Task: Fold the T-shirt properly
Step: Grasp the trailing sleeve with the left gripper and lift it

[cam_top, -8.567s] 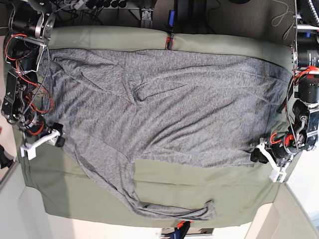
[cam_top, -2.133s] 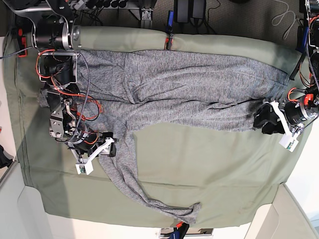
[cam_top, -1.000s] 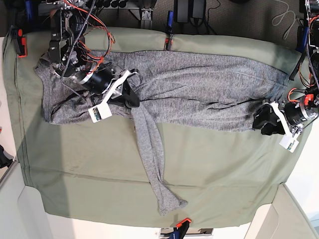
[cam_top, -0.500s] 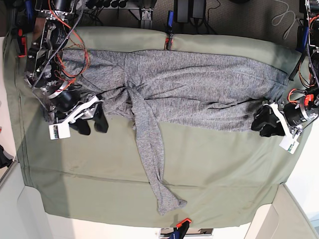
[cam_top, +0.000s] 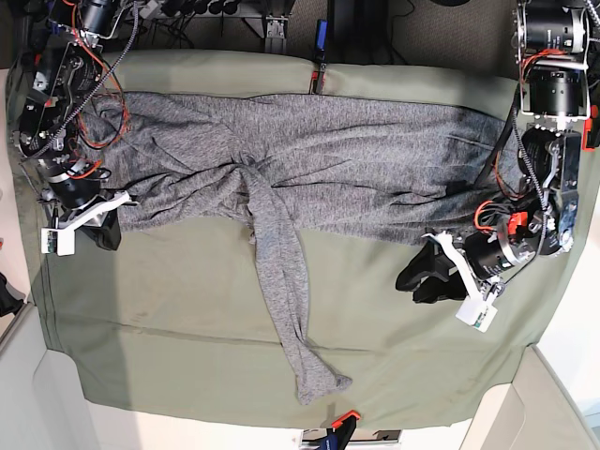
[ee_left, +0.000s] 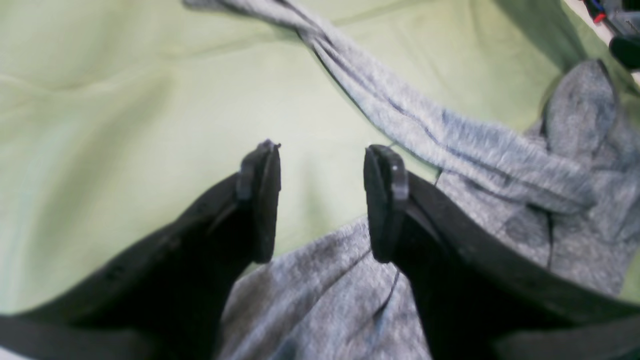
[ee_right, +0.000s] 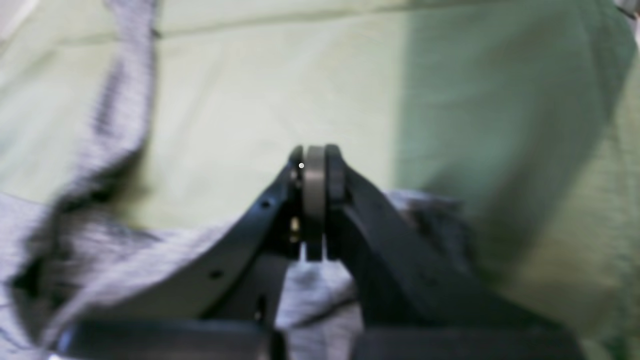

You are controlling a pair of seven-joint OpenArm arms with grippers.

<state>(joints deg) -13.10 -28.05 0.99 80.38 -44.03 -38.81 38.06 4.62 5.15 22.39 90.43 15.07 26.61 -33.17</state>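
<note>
Both arms are off the cloth, mid-fold, with one sleeve loose.

Nearest the base camera, the T-shirt's sleeve (cam_top: 286, 300) trails toward the desk (cam_top: 187, 356) edge. Further up, the left gripper (cam_top: 422, 277) hangs spread and empty, just off the hem. The right gripper (cam_top: 101, 228) sits pressed together with nothing in it. Beyond them the T-shirt (cam_top: 356, 173) lies as a halved band. The next move, I'd say, is bringing that sleeve in. The right wrist view is blurred, so contact there is unclear.
</note>
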